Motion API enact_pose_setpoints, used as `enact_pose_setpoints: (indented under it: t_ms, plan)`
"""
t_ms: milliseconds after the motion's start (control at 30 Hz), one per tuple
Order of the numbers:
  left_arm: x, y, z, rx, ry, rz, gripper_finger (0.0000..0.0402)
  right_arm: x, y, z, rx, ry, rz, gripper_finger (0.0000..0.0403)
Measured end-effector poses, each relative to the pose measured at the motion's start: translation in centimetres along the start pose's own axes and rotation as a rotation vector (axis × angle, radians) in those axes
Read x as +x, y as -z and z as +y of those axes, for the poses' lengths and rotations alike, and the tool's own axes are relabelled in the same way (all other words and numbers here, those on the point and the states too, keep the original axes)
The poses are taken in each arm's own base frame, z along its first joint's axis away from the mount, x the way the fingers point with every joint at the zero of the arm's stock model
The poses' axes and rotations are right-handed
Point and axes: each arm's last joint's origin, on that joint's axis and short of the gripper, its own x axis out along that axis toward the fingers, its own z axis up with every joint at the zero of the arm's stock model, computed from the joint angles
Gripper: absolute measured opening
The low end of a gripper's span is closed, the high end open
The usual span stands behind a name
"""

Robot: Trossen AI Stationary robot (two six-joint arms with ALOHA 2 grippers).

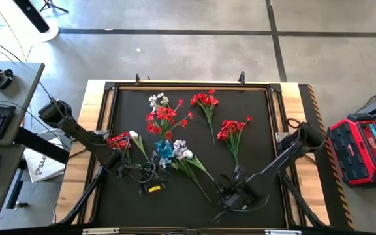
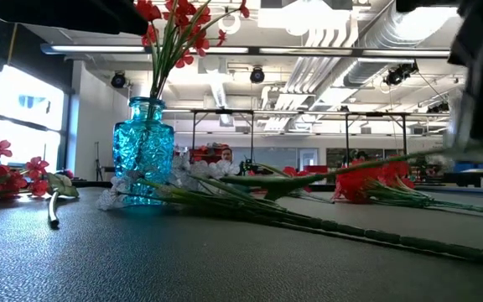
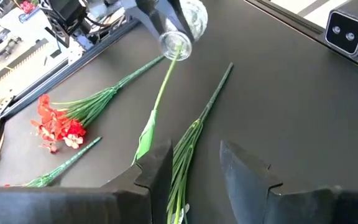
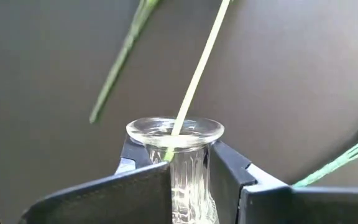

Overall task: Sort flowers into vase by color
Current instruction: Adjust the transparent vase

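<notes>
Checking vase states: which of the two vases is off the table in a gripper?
The clear glass vase, clamped between the right gripper's fingers with one stem in its mouth. The blue vase stands on the table, holding red flowers.

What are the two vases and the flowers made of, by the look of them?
The blue vase looks like tinted glass, or maybe clear plastic: see-through, glossy, with a bumpy moulded pattern. The clear vase, held in the right gripper, looks like colourless ribbed glass, with a green stem visible through its mouth. The flowers seem artificial: fabric-like red petals on stiff, plastic-looking stems.
</notes>
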Motion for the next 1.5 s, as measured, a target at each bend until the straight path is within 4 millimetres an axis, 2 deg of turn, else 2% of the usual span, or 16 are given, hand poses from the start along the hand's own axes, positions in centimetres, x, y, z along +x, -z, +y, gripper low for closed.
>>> enact_pose_setpoints:
  t_ms: [133,267,433,567,700,900,1033,1133,1200,1300,1500]
  plan:
    - [-0.1,0.0,-0.2,0.004,0.004,-0.001,0.0122,-2.0,0.2,-0.1,0.021,0.004,-0.158,0.0032]
    - [-1.1,-0.3,-0.5,0.01,-0.003,-0.008,0.0122,-3.3,1.7,0.2,0.036,0.021,-0.354,0.0032]
    - [-3.5,-1.2,-0.8,0.002,-0.084,-0.053,0.0122,-2.7,4.1,-0.3,0.106,0.035,-0.459,0.0032]
    - [-5.5,-1.8,-0.6,-0.018,-0.103,-0.111,0.0122,-2.2,5.2,-0.8,0.156,0.038,-0.559,0.0032]
    - [-6.7,-2.1,-0.3,-0.029,-0.094,-0.144,0.0122,-2.2,5.3,-1.1,0.165,0.055,-0.688,0.0032]
    - [-7.1,-2.2,-0.2,-0.052,-0.091,-0.152,0.0122,-2.4,5.2,-1.5,0.117,0.102,-0.866,0.0032]
    - [-7.0,-1.8,-0.3,-0.077,-0.08,-0.126,0.0122,-1.5,6.8,-2.3,0.102,0.089,-0.97,0.0032]
    - [-7.0,-1.6,-0.3,-0.094,-0.075,-0.106,0.0122,-0.5,8.2,-2.8,0.123,0.041,-1.154,0.0031]
    - [-7.0,-1.6,-0.3,-0.099,-0.074,-0.103,0.0122,0.3,8.9,-3.1,0.098,0.047,-1.168,0.0031]
    - [-7.0,-1.6,-0.3,-0.102,-0.074,-0.103,0.0122,2.0,9.1,-3.4,0.103,0.068,-1.168,0.0031]
    - [-7.0,-1.7,-0.3,-0.115,-0.078,-0.117,0.0122,4.9,8.2,-4.8,0.127,0.149,-1.166,0.0031]
